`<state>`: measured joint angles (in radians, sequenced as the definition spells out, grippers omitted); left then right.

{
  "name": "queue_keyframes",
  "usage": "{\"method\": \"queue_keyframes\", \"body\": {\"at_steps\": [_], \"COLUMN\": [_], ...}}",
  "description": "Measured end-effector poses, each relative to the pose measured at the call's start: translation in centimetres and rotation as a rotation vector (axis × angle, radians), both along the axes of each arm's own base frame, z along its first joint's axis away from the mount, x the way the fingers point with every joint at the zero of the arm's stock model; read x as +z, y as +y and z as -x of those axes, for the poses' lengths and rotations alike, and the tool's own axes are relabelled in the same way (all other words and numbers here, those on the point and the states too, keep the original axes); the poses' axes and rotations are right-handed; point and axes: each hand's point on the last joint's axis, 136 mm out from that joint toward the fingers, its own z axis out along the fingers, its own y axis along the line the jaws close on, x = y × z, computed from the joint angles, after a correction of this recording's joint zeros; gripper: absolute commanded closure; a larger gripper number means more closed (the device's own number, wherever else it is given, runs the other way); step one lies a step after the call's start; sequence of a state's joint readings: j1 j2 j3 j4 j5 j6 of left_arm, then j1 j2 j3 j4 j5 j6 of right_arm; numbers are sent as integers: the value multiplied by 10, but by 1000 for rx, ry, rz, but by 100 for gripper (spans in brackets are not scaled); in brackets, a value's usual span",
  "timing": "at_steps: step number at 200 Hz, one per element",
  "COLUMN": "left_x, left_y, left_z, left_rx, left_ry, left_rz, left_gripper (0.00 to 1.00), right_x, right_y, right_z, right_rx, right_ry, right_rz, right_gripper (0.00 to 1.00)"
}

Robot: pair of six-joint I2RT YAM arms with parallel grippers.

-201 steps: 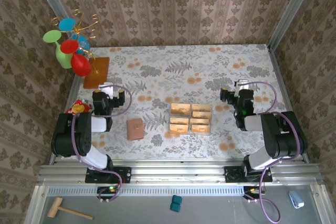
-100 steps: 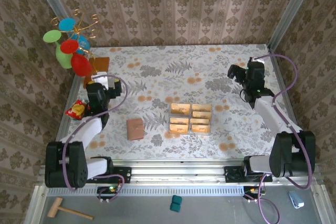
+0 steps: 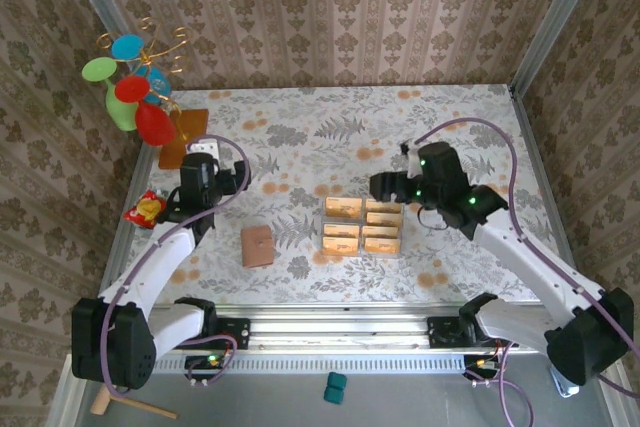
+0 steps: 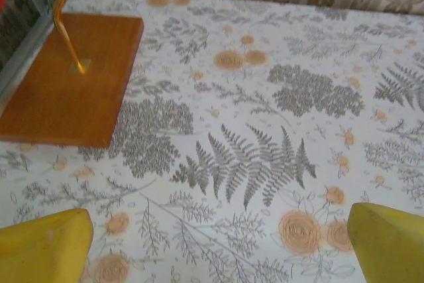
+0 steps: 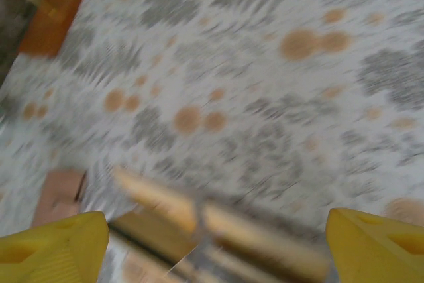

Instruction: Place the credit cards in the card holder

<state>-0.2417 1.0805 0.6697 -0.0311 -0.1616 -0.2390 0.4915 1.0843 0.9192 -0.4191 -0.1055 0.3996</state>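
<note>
left of the tray, card holder (image 3: 258, 245): small reddish-brown rectangle lying flat on the surface (image 3: 450, 137), near the tray but apart from it; in the right wrist view it is a blurred brown patch (image 5: 59, 197) at the tray's left.
tray (image 3: 362, 226): clear, with compartments in two columns, flat on the flowered surface.
cards (image 3: 343, 208): tan-gold, all alike, each lying in a compartment of the tray; none lies on the card holder. the right wrist view shows them as blurred gold strips (image 5: 159, 197), so the count is unclear.
right gripper (image 3: 383, 185): just beyond the tray's far edge, above it. its yellow fingers (image 5: 53, 243) stand apart at the lower corners of the wrist view, released, with nothing clamped between them (image 5: 212, 240).
left gripper (image 3: 203, 169): well left of the tray and farther back than the card holder. its fingers (image 4: 46, 243) are spread wide over bare surface, released and holding nothing (image 4: 218, 236).
board (image 3: 184, 137): orange-brown wood, far left of the tray and beyond the left gripper, flat on the surface. a gold wire stem rises from it in the left wrist view (image 4: 66, 77).
</note>
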Motion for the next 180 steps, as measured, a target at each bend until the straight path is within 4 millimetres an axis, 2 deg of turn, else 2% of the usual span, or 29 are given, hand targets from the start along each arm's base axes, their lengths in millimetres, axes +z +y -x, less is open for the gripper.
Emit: {"method": "queue_keyframes", "body": {"at_steps": [19, 38, 65, 85, 127, 180], "left_x": [0, 5, 9, 7, 7, 9], "left_y": [0, -1, -7, -10, -15, -18], "left_z": [1, -2, -5, -7, -10, -12], "left_rx": [7, 12, 3, -1, -7, -14], "left_ry": [25, 23, 22, 37, 54, 57], "left_rz": [7, 19, 31, 33, 33, 33], "left_gripper": [0, 0, 0, 0, 0, 0], "right_x": [1, -11, -46, -78, -134, -165], "right_y": [31, 58, 87, 99, 115, 130], "right_z": [34, 69, 115, 139, 160, 153], "right_rx": [114, 222, 345, 397, 427, 399], "right_ry": [15, 53, 142, 213, 314, 326], "right_rz": [-13, -3, 62, 127, 213, 235], "right_gripper": [15, 16, 16, 17, 17, 16]}}
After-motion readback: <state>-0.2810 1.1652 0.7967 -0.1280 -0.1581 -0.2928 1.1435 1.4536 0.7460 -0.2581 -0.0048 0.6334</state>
